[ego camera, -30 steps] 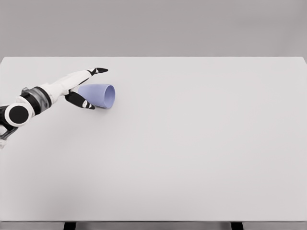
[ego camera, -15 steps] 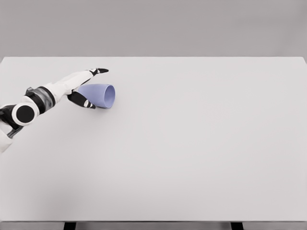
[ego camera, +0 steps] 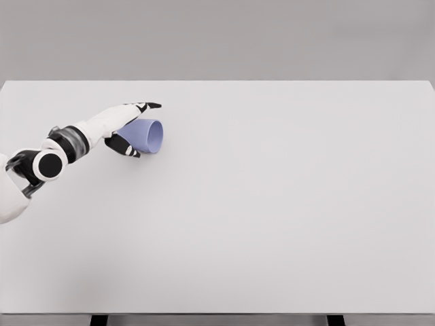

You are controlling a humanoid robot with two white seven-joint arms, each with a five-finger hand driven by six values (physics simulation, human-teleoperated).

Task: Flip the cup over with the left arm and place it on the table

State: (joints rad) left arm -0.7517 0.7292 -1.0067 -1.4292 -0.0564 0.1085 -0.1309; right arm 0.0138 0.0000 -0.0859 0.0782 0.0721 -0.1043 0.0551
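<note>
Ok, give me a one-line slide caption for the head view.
Left robot hand straddles a blue cup lying on its side on the white table, fingers spread, not yet closed.

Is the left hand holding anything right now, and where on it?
The left hand straddles the cup's closed end; a firm hold cannot be told.

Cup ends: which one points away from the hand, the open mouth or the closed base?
The open mouth: the cup lies on its side, rim facing right, base toward the left hand.
</note>
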